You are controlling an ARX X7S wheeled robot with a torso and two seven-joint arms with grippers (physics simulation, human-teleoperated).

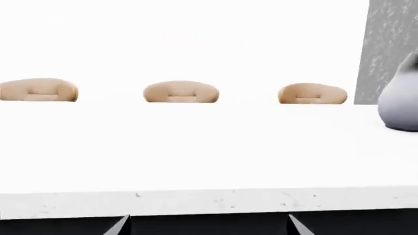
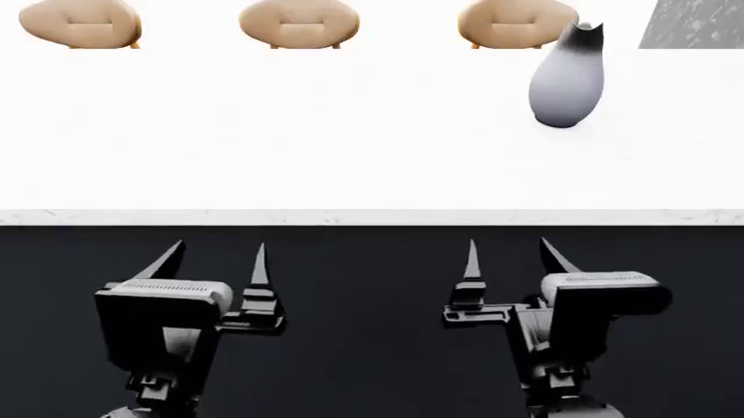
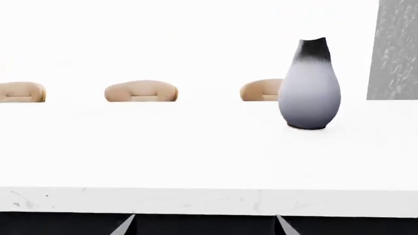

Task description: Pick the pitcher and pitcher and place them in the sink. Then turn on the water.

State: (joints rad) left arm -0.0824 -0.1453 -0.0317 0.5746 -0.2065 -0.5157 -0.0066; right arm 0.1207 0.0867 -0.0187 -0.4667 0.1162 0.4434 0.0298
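A bulbous blue-grey pitcher with a dark neck stands upright on the white counter, far right. It also shows in the right wrist view and, cut off at the frame edge, in the left wrist view. My left gripper and right gripper are both open and empty. They hang side by side in front of the counter's front edge, below its top, well short of the pitcher. The white jug, the sink and any water are out of view.
Three tan seats line the far side of the counter. A grey speckled panel stands at the back right. The counter's pale front edge runs across above a black face behind my grippers.
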